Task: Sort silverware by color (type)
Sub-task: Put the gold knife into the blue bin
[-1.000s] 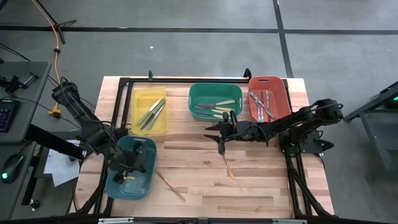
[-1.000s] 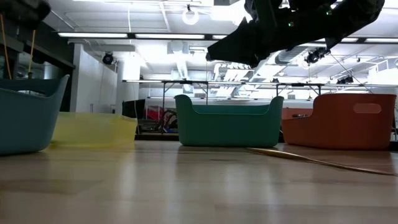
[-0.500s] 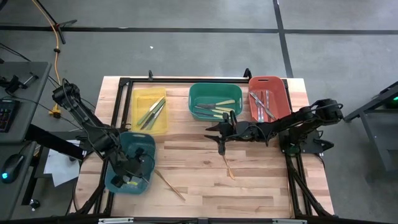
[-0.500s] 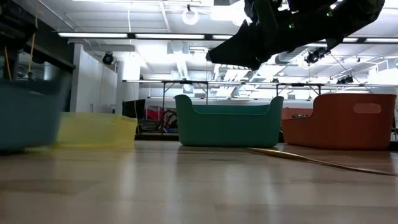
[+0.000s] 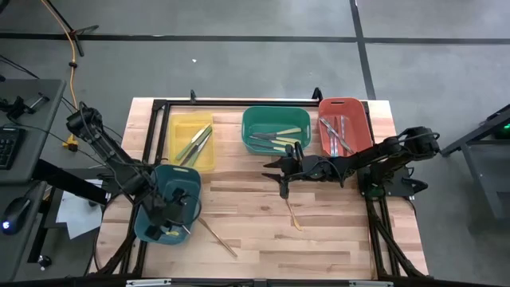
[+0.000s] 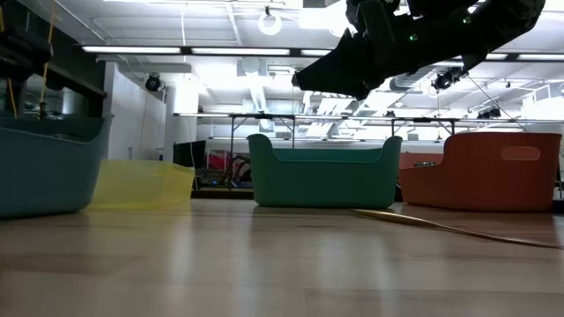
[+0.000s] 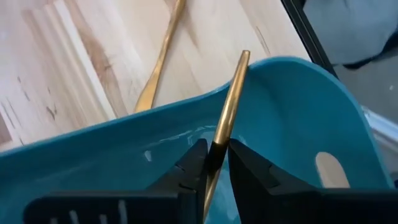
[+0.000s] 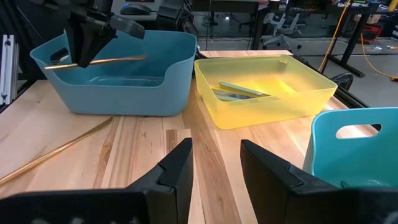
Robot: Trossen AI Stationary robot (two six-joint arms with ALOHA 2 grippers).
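Observation:
My left gripper (image 7: 216, 152) is inside the blue bin (image 5: 167, 203) at the table's near left, shut on a thin tan utensil (image 7: 231, 93). The right wrist view shows that utensil (image 8: 118, 59) lying about level inside the bin. My right gripper (image 5: 283, 187) hangs open above the table's middle, with nothing between its fingers (image 8: 180, 168). Two more tan utensils lie flat on the wood, one (image 5: 217, 237) beside the blue bin and one (image 5: 293, 214) below the right gripper. Further utensils lie in the yellow, green and red bins. My left gripper pinches the tan utensil's slim shaft (image 7: 219, 144) between its two fingers, which lie across it. The fingers come slanting down from above into the bin. The utensil's free end (image 7: 244, 57) sticks out past the fingertips over the bin's rim, and it is clear of the bin's floor.
A yellow bin (image 5: 193, 142), a green bin (image 5: 276, 130) and a red bin (image 5: 344, 126) stand in a row along the far edge. Bare wood lies between the bins and the near edge. A black frame (image 5: 239, 101) runs around the table.
My left gripper has gone down into the blue bin with the tan utensil. The bin has been shoved a little toward the far edge and has turned slightly on the table.

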